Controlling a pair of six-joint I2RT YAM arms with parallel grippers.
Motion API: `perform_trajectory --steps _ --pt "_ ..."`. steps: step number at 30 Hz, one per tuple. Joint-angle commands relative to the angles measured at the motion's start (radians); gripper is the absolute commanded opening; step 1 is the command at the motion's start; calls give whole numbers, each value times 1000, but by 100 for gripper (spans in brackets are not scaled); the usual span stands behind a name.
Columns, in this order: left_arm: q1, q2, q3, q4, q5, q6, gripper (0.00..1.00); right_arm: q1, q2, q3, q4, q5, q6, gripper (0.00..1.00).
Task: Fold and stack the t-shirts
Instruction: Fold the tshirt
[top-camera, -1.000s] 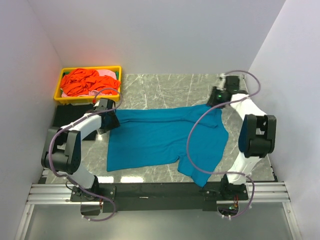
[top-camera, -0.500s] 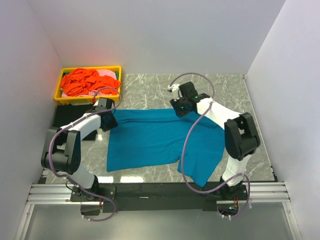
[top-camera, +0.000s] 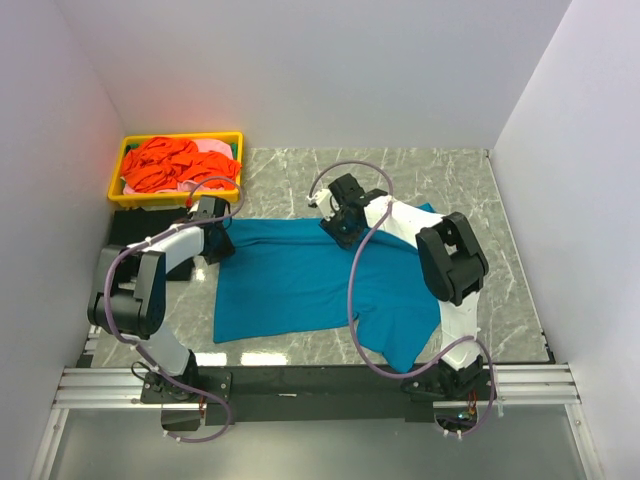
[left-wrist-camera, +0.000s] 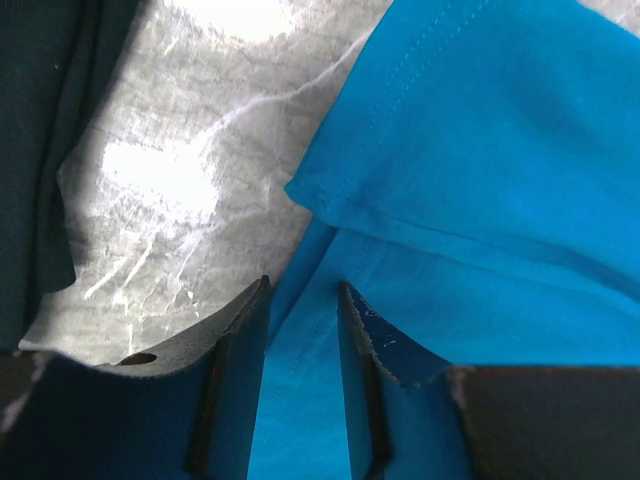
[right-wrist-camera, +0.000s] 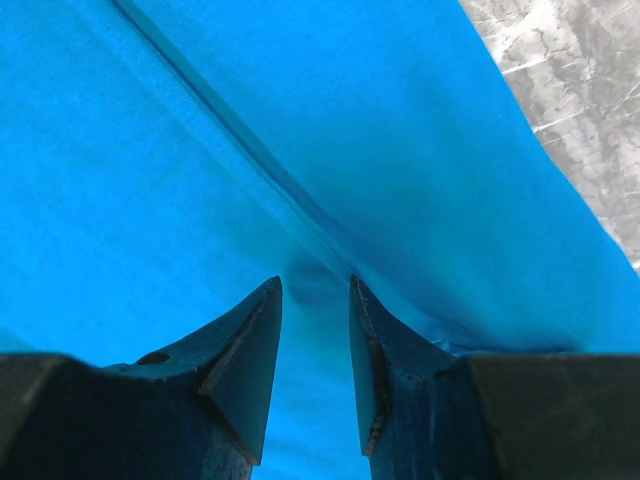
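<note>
A large teal t-shirt (top-camera: 290, 285) lies spread on the marble table (top-camera: 300, 175). My left gripper (top-camera: 218, 241) sits at its far left corner; in the left wrist view the left gripper (left-wrist-camera: 300, 290) is closing on a strip of the teal t-shirt (left-wrist-camera: 480, 180) that runs between its fingers. My right gripper (top-camera: 339, 224) is over the shirt's far edge near the middle, and the right side of the shirt is folded over towards it. In the right wrist view the right gripper (right-wrist-camera: 315, 285) is part open over a ridge of the teal t-shirt (right-wrist-camera: 200, 150).
A yellow tray (top-camera: 180, 136) at the far left holds crumpled orange-red shirts (top-camera: 170, 163) and a pink one (top-camera: 212, 148). A black cloth (top-camera: 135, 230) lies beside the left arm. White walls close in on both sides. Cables loop over the right arm.
My right gripper has swept left from the far right corner to the middle, dragging the shirt's right side over. The left gripper's jaws have narrowed onto the shirt's corner.
</note>
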Motion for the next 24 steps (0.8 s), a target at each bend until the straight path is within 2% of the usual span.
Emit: perform_trajectory --steps 1,17,22,24 --pt "5 15 30 -10 -24 12 39 0 6 64 -19 16 -42 40" --pt "7 30 38 -30 -42 16 36 2 53 107 -39 4 -73 39" --pt "9 33 43 -36 -44 18 35 0 50 107 -39 16 -74 32" --pt "9 35 43 -39 -44 16 35 0 41 105 -45 24 -74 24"
